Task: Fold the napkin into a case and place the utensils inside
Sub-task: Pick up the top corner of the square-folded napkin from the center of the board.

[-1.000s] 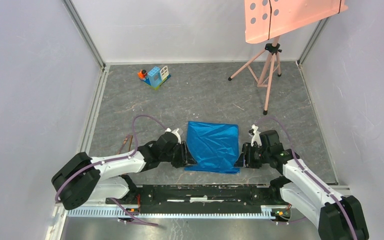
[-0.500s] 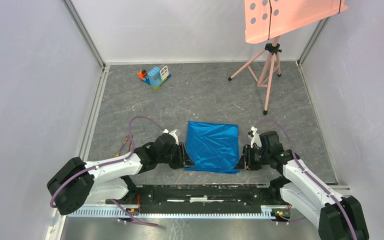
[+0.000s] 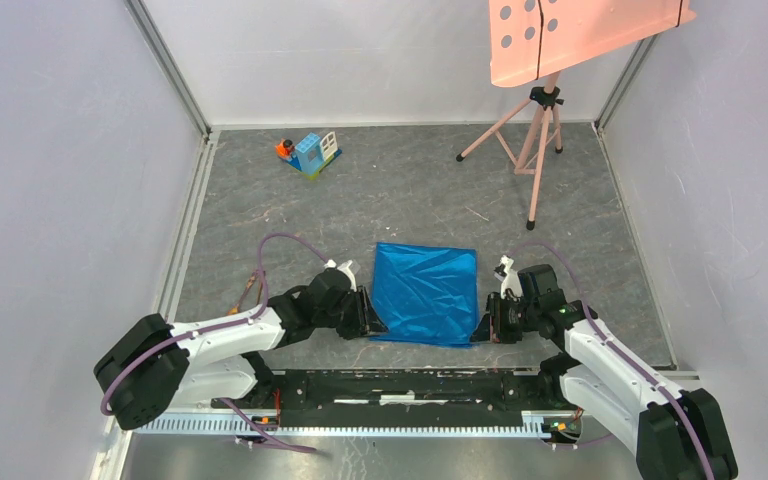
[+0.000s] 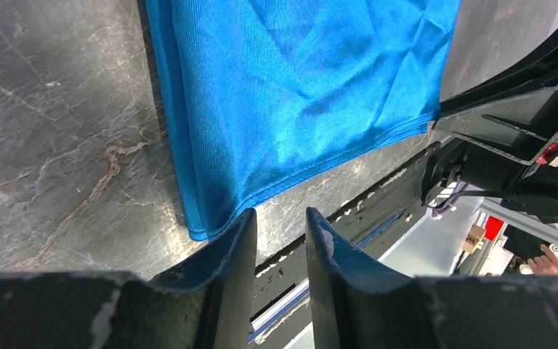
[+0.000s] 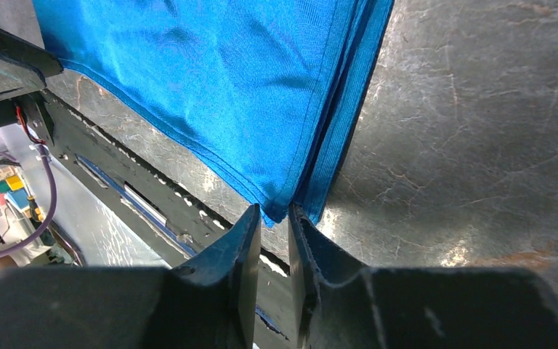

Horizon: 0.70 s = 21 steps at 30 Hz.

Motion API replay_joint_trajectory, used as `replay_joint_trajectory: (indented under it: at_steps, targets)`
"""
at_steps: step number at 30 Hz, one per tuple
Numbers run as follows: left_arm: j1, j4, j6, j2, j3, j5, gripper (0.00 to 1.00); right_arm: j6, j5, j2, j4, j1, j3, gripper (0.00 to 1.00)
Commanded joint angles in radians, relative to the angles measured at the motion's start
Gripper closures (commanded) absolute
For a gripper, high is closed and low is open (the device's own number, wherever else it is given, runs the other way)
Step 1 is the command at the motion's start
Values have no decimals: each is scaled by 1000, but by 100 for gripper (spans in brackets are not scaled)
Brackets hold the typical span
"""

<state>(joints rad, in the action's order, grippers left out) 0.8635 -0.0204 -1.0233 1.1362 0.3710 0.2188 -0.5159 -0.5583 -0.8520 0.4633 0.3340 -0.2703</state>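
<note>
- The napkin (image 3: pixel 426 293), already folded to a near-square of several layers, lies flat on the bench (image 3: pixel 410 190) near its front edge, midway between the arms.
- Its near edge runs left to right. The left gripper (image 3: pixel 368 315) is at the near-left corner and the right gripper (image 3: pixel 482 322) at the near-right, the right one closer.
- Left jaws stand slightly apart and empty, the corner just beside one finger.
- Right jaws show a narrower gap, with the corner at its mouth and not visibly pinched.
- Coppery slivers, probably the utensils (image 3: pixel 252 290), lie beyond the left arm.
- The toy block house (image 3: pixel 312 153) and tripod (image 3: pixel 532 150) stand well apart, obstructing nothing.
</note>
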Motion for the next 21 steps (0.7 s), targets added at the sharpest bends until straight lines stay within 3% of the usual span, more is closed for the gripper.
replay_joint_trajectory:
  at_steps: [1, 9, 14, 21]
  targets:
    - [-1, 16, 8, -6, -7, -13, 62, -6, -20, 9, -26, 6, -11, 76]
    - [-1, 7, 6, -22, -3, -13, 62, 5, -19, 3, -20, 6, -32, 86]
    - [-1, -7, 12, -31, 2, -18, 62, 25, 3, -2, 3, 7, -52, 74]
    - [-1, -6, 9, -33, -6, -16, 63, 34, 10, -17, -8, 6, -64, 71]
